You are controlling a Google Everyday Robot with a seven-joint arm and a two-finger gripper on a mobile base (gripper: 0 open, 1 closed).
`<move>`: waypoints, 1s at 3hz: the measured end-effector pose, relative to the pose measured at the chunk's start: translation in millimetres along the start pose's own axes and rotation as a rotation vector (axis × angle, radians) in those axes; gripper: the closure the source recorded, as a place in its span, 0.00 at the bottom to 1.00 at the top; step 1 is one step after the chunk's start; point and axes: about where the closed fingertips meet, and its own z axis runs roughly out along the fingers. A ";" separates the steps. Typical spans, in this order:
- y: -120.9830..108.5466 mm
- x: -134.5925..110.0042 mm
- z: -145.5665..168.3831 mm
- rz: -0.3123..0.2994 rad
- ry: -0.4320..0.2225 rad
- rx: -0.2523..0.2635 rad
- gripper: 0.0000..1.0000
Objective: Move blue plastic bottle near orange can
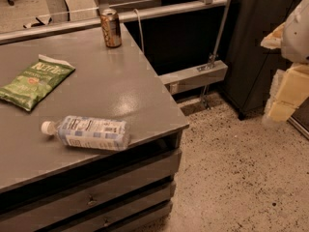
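While the pincer hangs far right, grip unclear, blue plastic bottle lies cap leftward

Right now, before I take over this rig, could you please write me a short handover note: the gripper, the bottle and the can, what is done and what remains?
Gripper: at the right edge of the view, raised beside the table, over the floor, holding nothing.
Blue plastic bottle: lying on its side near the table's front edge, cap pointing left.
Orange can: upright at the far corner of the table, well apart from the bottle.
Green chip bag: flat on the left side, not part of the job.
Done: nothing yet; the bottle is not grasped.
Left: reach the bottle, grasp it, carry it across and set it down near the can.
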 end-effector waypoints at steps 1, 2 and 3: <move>0.0 0.0 0.0 0.000 0.000 0.000 0.00; 0.0 -8.6 8.0 -0.005 -0.032 -0.006 0.00; 6.2 -38.4 31.3 -0.017 -0.123 -0.045 0.00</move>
